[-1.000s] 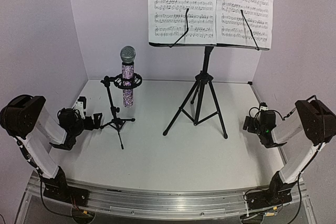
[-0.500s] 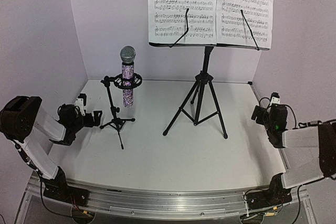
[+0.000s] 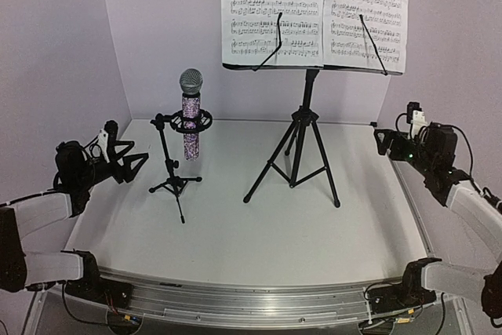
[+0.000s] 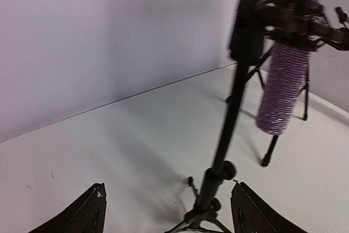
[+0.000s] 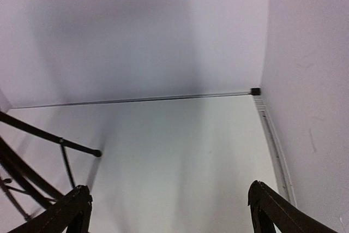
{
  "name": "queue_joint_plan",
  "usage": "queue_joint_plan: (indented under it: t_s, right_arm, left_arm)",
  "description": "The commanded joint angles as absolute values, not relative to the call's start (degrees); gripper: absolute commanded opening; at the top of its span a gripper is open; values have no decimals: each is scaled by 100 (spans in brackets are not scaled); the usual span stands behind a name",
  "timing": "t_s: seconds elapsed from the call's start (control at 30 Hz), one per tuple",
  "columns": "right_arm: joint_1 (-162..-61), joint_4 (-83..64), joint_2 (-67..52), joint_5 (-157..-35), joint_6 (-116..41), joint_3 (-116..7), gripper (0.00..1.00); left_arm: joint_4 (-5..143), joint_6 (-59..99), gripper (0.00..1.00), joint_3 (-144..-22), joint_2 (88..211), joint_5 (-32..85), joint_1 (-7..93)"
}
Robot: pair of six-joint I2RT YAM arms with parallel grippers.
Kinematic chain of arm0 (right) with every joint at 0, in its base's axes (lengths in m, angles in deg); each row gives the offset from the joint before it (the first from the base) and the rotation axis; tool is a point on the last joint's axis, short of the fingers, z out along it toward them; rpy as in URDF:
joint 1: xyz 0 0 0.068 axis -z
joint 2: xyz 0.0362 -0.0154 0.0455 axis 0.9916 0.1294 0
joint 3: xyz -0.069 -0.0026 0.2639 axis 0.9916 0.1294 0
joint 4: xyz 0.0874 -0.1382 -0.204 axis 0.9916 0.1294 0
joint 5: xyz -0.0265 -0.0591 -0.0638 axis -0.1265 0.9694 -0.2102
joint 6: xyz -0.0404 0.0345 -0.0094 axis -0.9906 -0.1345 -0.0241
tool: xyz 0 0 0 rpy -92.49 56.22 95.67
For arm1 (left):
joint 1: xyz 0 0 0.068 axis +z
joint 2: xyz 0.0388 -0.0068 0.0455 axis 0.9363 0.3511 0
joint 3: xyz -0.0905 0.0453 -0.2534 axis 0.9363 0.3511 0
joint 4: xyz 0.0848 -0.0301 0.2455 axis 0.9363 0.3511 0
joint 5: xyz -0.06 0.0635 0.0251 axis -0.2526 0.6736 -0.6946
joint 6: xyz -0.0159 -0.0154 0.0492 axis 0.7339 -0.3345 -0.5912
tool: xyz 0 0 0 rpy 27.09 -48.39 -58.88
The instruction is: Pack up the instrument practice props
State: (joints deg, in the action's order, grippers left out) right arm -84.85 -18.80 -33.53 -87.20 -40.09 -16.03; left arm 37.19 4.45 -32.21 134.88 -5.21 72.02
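- Glittery purple microphone with a silver mesh head (image 3: 190,119) sits upright in the small black tripod mic stand (image 3: 174,182), just ahead of the left claw (image 3: 135,154), whose fingers are spread and grip nothing.
- Packing appears not yet begun. The left claw lines up on the mic stand, and the next move likely calls for closing in squarely without toppling it.
- The right claw (image 3: 383,143), jaws wide and empty, hangs well to the right of the tall black perforated music stand (image 3: 302,147) bearing white sheet-music pages (image 3: 274,9).
- No box, bag or case shows in any view.
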Motion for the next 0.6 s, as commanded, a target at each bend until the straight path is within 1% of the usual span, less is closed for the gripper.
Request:
queue_joint_plan:
  t_s: [0.0, 0.1, 0.17, 0.23, 0.33, 0.4, 0.47, 0.57]
  right_arm:
    - [-8495, -1172, -3431, -10519, -3698, -2142, 97]
    - [-8494, -1041, -3271, -11168, -3394, -2491, 94]
    - [-8494, -907, -3162, -11464, -3248, -2694, 94]
    - [-8495, -865, -3100, -11656, -3110, -2830, 93]
    - [-8505, -860, -3099, -11751, -3005, -2925, 93]
    - [-8512, -862, -3137, -11759, -2963, -2950, 93]
    - [-8532, -861, -3183, -11747, -2946, -2955, 93]
    - [-8555, -863, -3261, -11693, -2930, -2931, 92]
  left_arm:
    - [4654, -529, 77, -3829, 13555, -2887, 7201]
    - [5102, -1025, 75, -4306, 14084, -3360, 7199]
    - [5584, -1673, 72, -4619, 14466, -3662, 7199]
    - [6151, -2485, 69, -4936, 14776, -3878, 7191]
    - [6757, -3305, 69, -5366, 15347, -4079, 7173]
    - [7345, -4136, 69, -5627, 15639, -4267, 7114]
    - [7297, -4245, 69, -5706, 15795, -4148, 6936]
    - [6345, -3503, 69, -5653, 16036, -3902, 6682]
